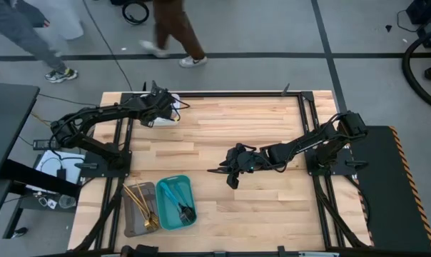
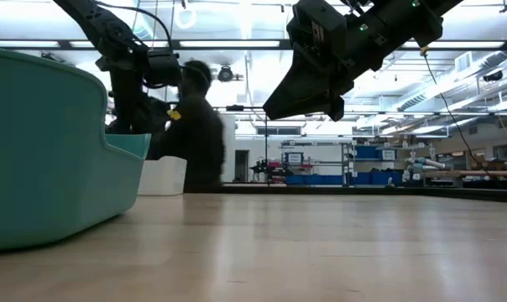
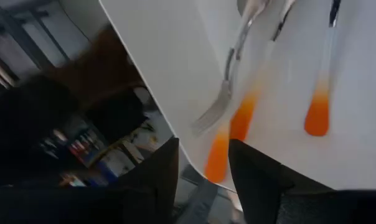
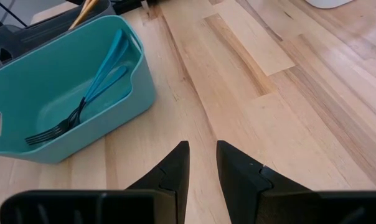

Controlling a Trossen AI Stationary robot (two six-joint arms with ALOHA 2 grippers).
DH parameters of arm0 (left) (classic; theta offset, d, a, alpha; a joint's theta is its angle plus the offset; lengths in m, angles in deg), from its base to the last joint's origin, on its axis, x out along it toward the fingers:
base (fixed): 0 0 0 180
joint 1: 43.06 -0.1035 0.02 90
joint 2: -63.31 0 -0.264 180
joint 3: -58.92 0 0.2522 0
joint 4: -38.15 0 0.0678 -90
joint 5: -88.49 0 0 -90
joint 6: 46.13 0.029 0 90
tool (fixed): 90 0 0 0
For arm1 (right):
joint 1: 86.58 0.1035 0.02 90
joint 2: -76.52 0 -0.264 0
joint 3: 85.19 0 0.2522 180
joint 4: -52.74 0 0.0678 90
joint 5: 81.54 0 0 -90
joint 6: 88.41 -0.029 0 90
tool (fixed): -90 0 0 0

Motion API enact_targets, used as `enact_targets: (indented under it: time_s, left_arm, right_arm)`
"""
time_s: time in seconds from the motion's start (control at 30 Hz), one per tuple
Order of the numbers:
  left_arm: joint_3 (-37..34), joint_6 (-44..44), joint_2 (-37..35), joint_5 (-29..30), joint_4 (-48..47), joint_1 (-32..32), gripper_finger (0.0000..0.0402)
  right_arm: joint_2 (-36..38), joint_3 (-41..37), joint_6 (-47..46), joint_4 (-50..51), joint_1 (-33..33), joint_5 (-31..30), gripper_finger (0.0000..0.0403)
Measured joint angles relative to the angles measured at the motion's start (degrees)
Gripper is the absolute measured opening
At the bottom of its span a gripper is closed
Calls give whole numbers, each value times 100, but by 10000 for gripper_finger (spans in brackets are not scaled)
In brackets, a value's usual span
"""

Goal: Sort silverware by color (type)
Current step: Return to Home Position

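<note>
My left gripper (image 1: 162,107) is over the white tray (image 1: 170,118) at the table's far-left corner. In its wrist view the tray (image 3: 175,62) holds orange-handled silverware (image 3: 317,115) and a silver fork head (image 3: 208,115). The open fingers stand on either side of one orange handle end (image 3: 216,163); whether they touch it, I cannot tell. My right gripper (image 1: 227,175) hangs above mid-table with a narrow gap between its empty fingers (image 4: 202,144). Teal-handled forks (image 4: 94,87) lie in the teal tray (image 4: 138,59), and gold pieces (image 1: 140,203) in the grey tray (image 1: 129,218).
The teal tray (image 1: 165,187) and grey tray sit side by side at the near-left edge; the teal tray's wall (image 2: 44,151) fills the low view's left. Bare wood (image 1: 272,207) spreads around my right gripper. People (image 1: 174,32) walk beyond the far edge. Black frame rails (image 1: 310,128) border the table.
</note>
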Motion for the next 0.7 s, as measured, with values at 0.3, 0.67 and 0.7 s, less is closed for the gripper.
enact_targets:
  time_s: [0.3, 0.67, 0.7]
  left_arm:
    - [0, -540, -562, -550, 87, 410, 142]
    - [0, -2525, -1509, -1322, 74, 1189, 141]
    - [0, -2725, -1579, -1404, 50, 1266, 141]
  right_arm:
    - [0, 0, 0, 2, 0, -2, 91]
    - [0, 0, 3, 5, 0, -4, 91]
    - [0, 0, 4, 7, 0, -4, 91]
